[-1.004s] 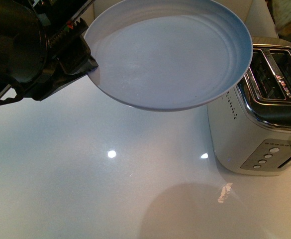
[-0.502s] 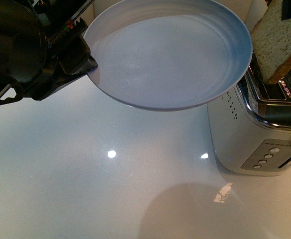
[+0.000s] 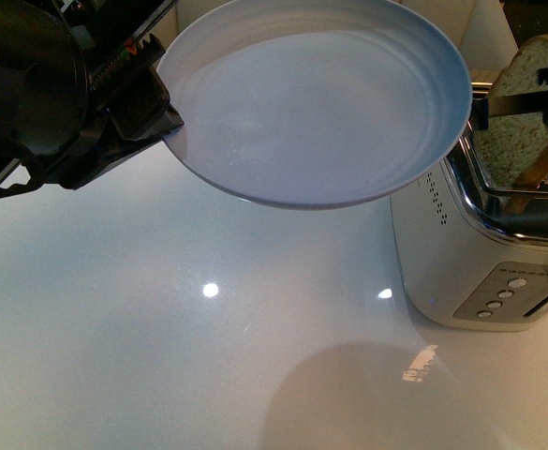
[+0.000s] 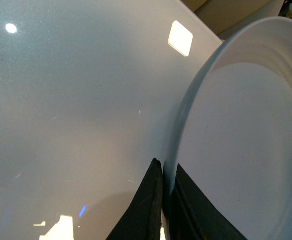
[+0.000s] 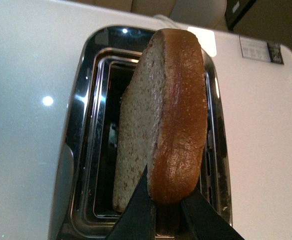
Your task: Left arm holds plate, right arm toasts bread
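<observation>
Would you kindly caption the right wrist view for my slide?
Right gripper holding a bread slice over the toaster slot.

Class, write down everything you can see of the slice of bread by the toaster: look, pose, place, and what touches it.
The bread is one thick slice with a pale brown, porous face, a smooth golden-brown crust and a rounded top. It looks untoasted. The right claw pinches it by both faces. It hangs tilted over the toaster, its lower end dipping into an open slot and most of it above the chrome top. Contact with the slot walls cannot be told.
</observation>
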`<state>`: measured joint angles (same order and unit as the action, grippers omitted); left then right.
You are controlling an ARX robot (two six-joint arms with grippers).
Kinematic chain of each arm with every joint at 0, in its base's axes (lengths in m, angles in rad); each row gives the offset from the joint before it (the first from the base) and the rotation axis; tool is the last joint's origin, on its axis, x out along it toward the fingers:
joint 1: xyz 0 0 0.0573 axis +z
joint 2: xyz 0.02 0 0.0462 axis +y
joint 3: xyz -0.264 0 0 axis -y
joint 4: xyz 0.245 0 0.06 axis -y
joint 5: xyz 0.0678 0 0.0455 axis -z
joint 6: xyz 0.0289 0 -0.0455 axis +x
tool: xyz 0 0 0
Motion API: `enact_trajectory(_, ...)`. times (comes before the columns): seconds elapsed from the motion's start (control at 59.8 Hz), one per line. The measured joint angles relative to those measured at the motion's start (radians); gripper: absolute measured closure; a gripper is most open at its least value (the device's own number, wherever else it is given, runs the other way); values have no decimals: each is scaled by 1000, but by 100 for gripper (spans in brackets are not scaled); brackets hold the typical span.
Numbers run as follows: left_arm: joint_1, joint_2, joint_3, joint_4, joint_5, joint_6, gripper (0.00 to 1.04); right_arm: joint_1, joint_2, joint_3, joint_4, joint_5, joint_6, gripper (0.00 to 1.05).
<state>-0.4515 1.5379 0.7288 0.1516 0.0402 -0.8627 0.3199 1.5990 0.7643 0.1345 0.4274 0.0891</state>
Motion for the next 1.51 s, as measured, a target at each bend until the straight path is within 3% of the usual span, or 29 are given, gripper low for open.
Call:
enact_trajectory(0.201, 2, 0, 0, 0, -10, 0, 102, 4, 53, 12, 3, -1, 46, 100)
enact_trajectory(0.535, 3, 0, 0, 0, -10, 0, 102, 5, 5, 5, 1, -15, 84, 50)
enact_trajectory(0.836, 2, 0, 0, 0, 7, -3, 102, -25, -174, -15, -38, -85, 97, 8)
enact_trajectory(1.188, 3, 0, 0, 0, 7, -3, 102, -55, -479, -107, -44, -83, 64, 9)
enact_trajectory(1.422, 2, -1, 0, 1, 8, -3, 102, -59, -500, -110, -43, -80, 48, 9)
enact_trajectory(1.505, 2, -1, 0, 1, 7, -3, 102, -82, -513, -217, 223, -184, -14, 21)
